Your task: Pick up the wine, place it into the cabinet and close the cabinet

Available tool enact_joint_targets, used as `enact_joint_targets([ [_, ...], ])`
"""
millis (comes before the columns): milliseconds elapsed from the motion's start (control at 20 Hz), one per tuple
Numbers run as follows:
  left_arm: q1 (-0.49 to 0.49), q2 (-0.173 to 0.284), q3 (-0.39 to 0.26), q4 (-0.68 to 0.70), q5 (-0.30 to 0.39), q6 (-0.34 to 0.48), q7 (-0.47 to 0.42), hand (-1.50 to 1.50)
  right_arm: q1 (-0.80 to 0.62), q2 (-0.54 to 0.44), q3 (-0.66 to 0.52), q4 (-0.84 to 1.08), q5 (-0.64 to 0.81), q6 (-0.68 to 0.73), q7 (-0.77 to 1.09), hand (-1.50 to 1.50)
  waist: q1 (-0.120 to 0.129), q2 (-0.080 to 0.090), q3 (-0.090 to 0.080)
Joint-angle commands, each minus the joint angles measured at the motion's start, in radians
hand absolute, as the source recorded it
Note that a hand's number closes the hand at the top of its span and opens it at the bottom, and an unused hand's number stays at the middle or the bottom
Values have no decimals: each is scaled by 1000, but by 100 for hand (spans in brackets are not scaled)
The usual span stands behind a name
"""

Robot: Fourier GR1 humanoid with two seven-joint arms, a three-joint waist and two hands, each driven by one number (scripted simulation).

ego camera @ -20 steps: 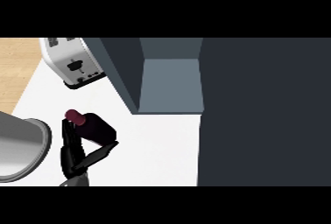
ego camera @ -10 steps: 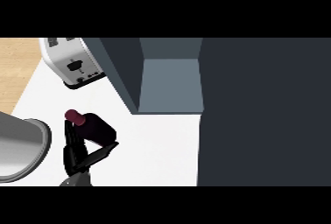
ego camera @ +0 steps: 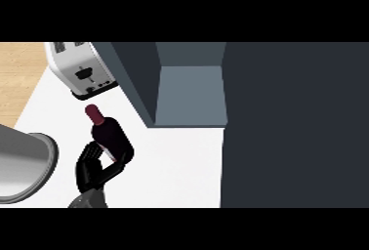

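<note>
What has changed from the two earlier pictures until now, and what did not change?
The wine bottle's position changed. The left hand keeps its fingers curled round the wine bottle, and both have shifted noticeably. The toaster, the open cabinet and the grey round object at the left edge stayed where they were. The right hand is not visible.

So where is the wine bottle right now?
In the head view, the wine bottle stands left of centre on the white counter, held by the left hand, just below the toaster.
</note>
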Motion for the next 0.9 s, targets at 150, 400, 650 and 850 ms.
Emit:
enact_joint_targets([
  [150,-39,40,13,172,-24,-50,-117,150,-35,-18,-35,27,-21,1,-3,-150,-6,5,-5],
  [400,53,-8,-49,8,-31,-60,-54,150,52,27,26,26,50,25,-65,-150,5,0,-3],
  [650,171,0,-186,43,-123,-350,-64,150,25,1,-12,20,3,15,-26,-150,7,-1,-4],
  [850,270,43,-217,-92,-114,-429,-63,150,-2,12,-15,65,35,8,-58,-150,23,-1,-3],
])
